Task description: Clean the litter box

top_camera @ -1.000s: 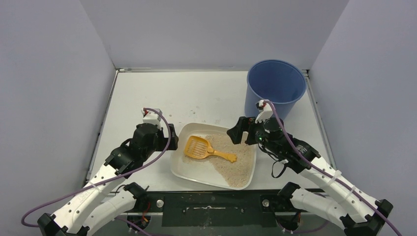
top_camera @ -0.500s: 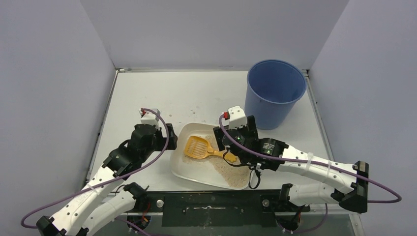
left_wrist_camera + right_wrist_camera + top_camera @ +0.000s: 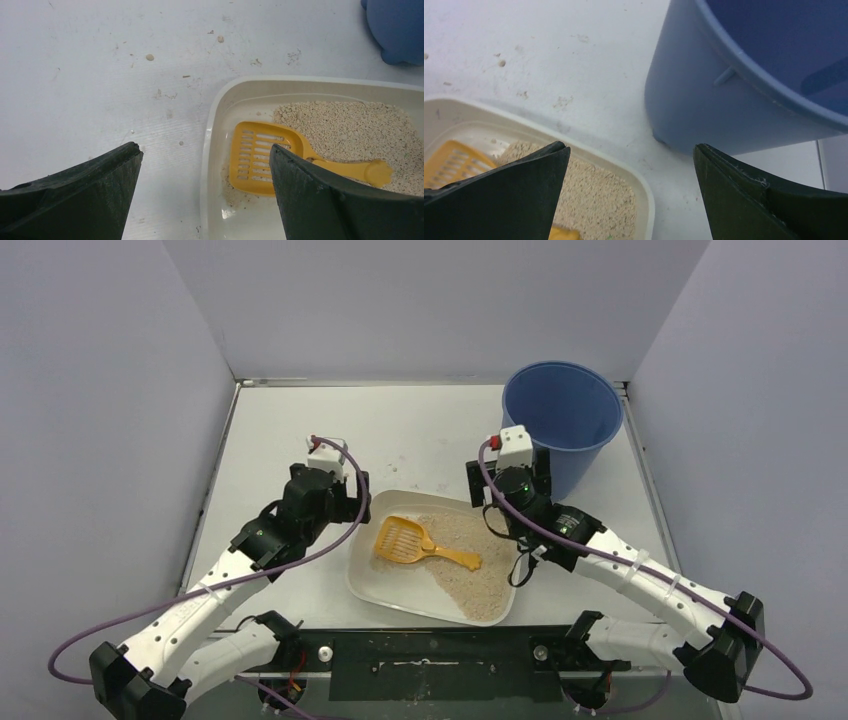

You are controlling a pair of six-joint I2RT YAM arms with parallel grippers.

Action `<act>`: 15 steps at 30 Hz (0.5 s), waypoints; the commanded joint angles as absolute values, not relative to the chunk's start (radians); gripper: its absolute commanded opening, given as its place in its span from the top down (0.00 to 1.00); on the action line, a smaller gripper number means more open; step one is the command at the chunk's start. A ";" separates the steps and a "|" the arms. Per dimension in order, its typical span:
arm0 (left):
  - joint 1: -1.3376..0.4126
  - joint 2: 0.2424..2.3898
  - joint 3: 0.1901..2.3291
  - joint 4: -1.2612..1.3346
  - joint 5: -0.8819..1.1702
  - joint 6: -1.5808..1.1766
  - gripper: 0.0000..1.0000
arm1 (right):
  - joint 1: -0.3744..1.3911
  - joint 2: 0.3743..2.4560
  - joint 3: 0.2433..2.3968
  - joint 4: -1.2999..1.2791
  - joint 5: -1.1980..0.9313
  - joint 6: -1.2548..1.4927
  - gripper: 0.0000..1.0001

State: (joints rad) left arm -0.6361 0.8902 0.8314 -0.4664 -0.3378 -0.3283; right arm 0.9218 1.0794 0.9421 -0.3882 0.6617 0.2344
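1. Since 0.5 s ago, the right gripper [image 3: 629,146] has drawn back from the middle of the litter box [image 3: 372,586] toward the upper right of the top view. The left gripper [image 3: 204,146] has moved up-frame to the box's upper-left corner.
2. Right gripper: fingers spread wide, nothing between them. In its wrist view they frame bare table [image 3: 300,430], with the box's corner rim at lower left and the base of the blue bucket [image 3: 565,468] at upper right.
3. Left gripper: fingers likewise spread and empty. In its wrist view the box's left rim runs up between them.
4. Height of either gripper above the table: both are well clear of it.
5. Litter box: lower centre of the top view, flat on the table between the two arms. The beige litter [image 3: 470,580] is banked to the right and lower side, and the left floor is mostly bare.
6. Orange scoop [image 3: 410,543]: lies inside the box, slotted head on the bare left floor, handle pointing right onto the litter.
7. Bucket: upright at upper right, near the box's corner but apart from it.
8. Stray grains [image 3: 150,57] dot the table above the box.
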 commanded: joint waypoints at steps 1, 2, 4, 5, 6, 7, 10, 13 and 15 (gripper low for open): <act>-0.632 0.925 0.844 -0.319 -0.362 -0.247 0.03 | 0.773 1.069 0.903 -0.195 0.432 0.190 0.00; -0.625 0.924 0.833 -0.312 -0.354 -0.247 0.03 | 0.759 1.069 0.891 -0.169 0.404 0.179 0.00; -0.608 0.919 0.824 -0.309 -0.333 -0.253 0.03 | 0.751 1.073 0.880 -0.148 0.396 0.161 0.00; -0.603 0.915 0.825 -0.312 -0.326 -0.254 0.03 | 0.752 1.076 0.880 -0.145 0.396 0.157 0.00; -0.603 0.905 0.822 -0.311 -0.322 -0.255 0.03 | 0.752 1.077 0.883 -0.146 0.391 0.160 0.00; -0.603 0.895 0.817 -0.310 -0.320 -0.252 0.03 | 0.752 1.076 0.884 -0.144 0.372 0.162 0.00; -0.602 0.861 0.811 -0.319 -0.323 -0.249 0.03 | 0.753 1.060 0.869 -0.127 0.348 0.174 0.00; -0.603 0.828 0.810 -0.345 -0.331 -0.266 0.03 | 0.765 1.036 0.873 -0.143 0.349 0.171 0.00; -0.603 0.808 0.810 -0.365 -0.349 -0.282 0.03 | 0.785 1.018 0.877 -0.142 0.381 0.155 0.00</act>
State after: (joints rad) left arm -0.6071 0.8566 0.8040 -0.3809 -0.3332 -0.2687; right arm 0.7582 1.0763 0.8753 -0.1951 0.3721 0.1757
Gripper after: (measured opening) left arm 0.973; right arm 0.999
